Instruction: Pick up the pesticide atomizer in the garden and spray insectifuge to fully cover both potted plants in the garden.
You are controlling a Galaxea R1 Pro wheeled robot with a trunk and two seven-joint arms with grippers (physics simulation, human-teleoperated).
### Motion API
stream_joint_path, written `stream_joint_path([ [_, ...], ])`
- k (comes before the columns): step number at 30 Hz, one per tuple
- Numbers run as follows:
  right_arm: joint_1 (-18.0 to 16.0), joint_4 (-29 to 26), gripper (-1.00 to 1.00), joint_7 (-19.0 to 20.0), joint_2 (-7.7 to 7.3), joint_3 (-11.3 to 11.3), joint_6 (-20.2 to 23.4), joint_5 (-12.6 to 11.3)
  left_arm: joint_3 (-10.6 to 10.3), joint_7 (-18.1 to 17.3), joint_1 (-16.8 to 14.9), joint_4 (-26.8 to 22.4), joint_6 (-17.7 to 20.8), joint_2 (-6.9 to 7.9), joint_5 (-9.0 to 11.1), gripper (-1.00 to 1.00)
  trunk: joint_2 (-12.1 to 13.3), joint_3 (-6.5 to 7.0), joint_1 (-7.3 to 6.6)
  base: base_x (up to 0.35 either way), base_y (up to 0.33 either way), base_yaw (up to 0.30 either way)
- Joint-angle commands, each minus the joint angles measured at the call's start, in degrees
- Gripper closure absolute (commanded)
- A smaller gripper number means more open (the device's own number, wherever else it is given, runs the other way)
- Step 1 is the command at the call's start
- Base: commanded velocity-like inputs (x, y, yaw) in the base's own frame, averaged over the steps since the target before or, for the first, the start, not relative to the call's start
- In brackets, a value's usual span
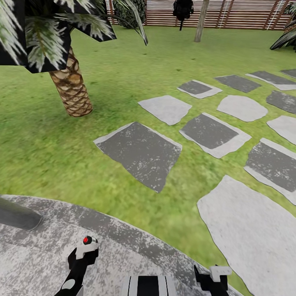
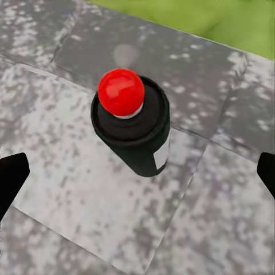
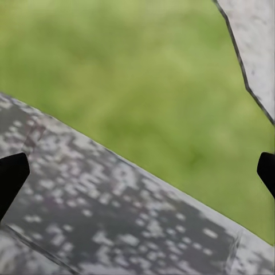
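Head view: from high on the robot, facing forward and down across the round grey patio [image 1: 49,242], over lawn [image 1: 49,156] and stepping stones [image 1: 142,152], out to the slatted fence [image 1: 242,14]. Left wrist view: close above the patio paving [image 2: 217,212], aimed steeply down along the claw fingers [image 2: 12,175] at the pesticide atomizer [image 2: 133,129]. Right wrist view: close and low, tilted over the patio edge [image 3: 103,217] onto grass [image 3: 132,80]. Shared by all three: patio paving and bordering grass.
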Motion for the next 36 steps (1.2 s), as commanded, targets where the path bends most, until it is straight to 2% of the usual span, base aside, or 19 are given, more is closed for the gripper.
stream_joint_path([
  [1, 0.0, 0.0, -1.00, 0.0, 0.01, -0.1, -0.2, 0.0, 0.1, 0.1, 0.0, 0.0, -0.2, -0.01, 0.1, -1.00, 0.0, -0.03, -0.01, 0.005, 0.000, 0.000],
  [4, 0.0, 0.0, -1.00, 0.0, 0.01, -0.1, -0.2, 0.0, 0.2, 0.1, 0.0, 0.0, -0.2, -0.01, 0.2, -1.00, 0.0, -0.04, -0.01, 0.002, 0.000, 0.000],
  [13, 0.0, 0.0, -1.00, 0.0, 0.01, -0.1, -0.2, 0.0, 0.1, 0.1, 0.0, 0.1, -0.2, -0.01, 0.3, -1.00, -0.1, -2.48, 0.20, 0.000, 0.000, 0.000],
  [36, 0.0, 0.0, -1.00, 0.0, 0.01, -0.1, -0.2, 0.0, 0.0, 0.1, 0.0, 0.0, -0.3, -0.01, -0.1, -1.00, -0.1, -2.52, 0.20, 0.077, 0.017, 0.000],
])
